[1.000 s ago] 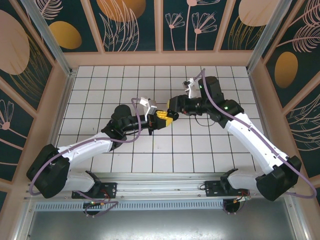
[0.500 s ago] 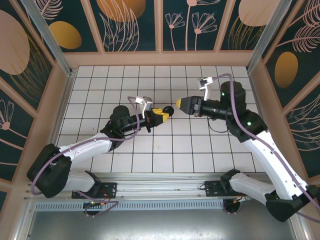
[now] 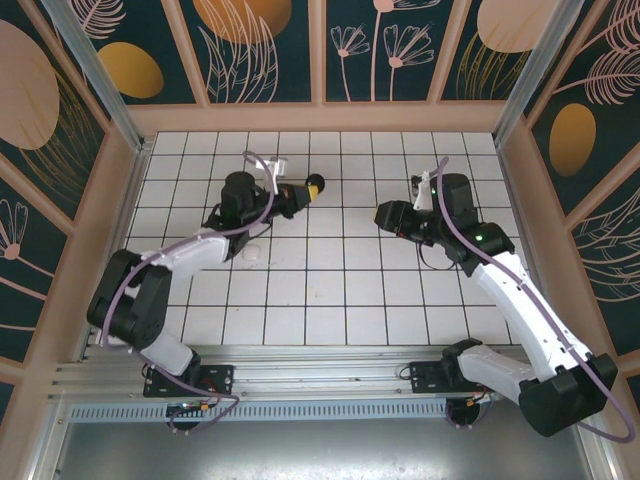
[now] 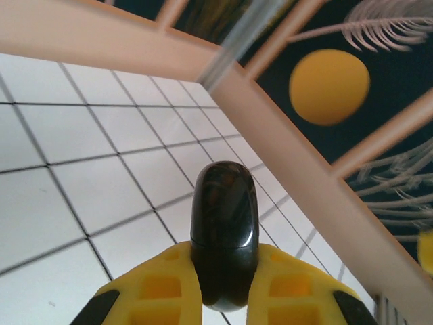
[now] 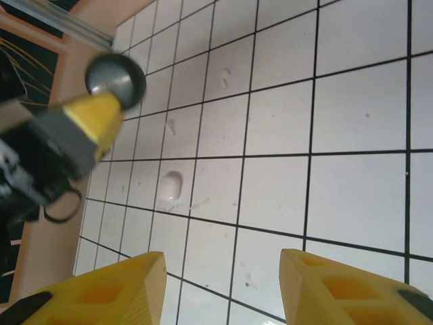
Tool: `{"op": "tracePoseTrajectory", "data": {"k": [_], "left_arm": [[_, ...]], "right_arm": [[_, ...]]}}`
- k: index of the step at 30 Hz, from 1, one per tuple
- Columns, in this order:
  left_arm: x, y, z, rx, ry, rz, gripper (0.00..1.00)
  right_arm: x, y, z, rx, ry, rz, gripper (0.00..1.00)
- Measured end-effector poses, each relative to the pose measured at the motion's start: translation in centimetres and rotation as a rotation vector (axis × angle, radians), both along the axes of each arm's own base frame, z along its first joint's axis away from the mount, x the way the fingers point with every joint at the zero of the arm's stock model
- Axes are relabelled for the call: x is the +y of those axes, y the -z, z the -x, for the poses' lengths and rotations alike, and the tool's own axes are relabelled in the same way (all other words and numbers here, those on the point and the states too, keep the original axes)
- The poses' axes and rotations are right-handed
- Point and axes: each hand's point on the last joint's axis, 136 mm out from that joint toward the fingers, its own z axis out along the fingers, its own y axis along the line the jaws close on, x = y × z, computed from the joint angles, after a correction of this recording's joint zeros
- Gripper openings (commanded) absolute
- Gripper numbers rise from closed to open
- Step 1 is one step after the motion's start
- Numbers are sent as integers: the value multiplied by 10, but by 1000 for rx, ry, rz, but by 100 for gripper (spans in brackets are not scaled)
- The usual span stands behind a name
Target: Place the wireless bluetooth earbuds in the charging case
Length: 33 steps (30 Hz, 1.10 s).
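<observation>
Tiled table point(image 3: 330, 290): black case point(image 4: 223, 203) pinched in the left gripper point(image 4: 226, 261), held near the far edge, left of middle.
Glossy, hard and likely light, it may slip; its broad faces under the yellow pads point(image 4: 155, 284) give the best hold. Well apart to the right, the right gripper point(image 5: 222, 261) hangs part-open and empty; open table between, far wall point(image 3: 320, 118) close behind.

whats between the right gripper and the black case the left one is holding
Just bare white tiles, as the top view shows. The right gripper stands open, apart from the black case clamped in the left gripper.
</observation>
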Motion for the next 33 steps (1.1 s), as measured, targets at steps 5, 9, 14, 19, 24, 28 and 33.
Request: {"op": "tracePoseTrajectory", "data": {"k": [5, 9, 14, 19, 24, 28, 33], "left_arm": [[40, 23, -74, 128, -124, 14, 0], [93, 65, -114, 279, -258, 27, 0], [168, 130, -143, 477, -444, 10, 0], [233, 169, -150, 609, -592, -15, 0], [276, 175, -167, 638, -688, -32, 2], [279, 172, -179, 630, -702, -29, 2], [277, 179, -195, 639, -704, -15, 16]], "right_arm": [[-4, 23, -6, 45, 21, 14, 48], [-3, 46, -14, 104, 27, 33, 48], [2, 70, -26, 157, 32, 45, 47], [10, 86, -38, 191, 22, 30, 47], [17, 101, -46, 224, 16, 19, 47], [20, 115, -49, 261, 9, 25, 47], [21, 118, -51, 270, 8, 28, 47]]}}
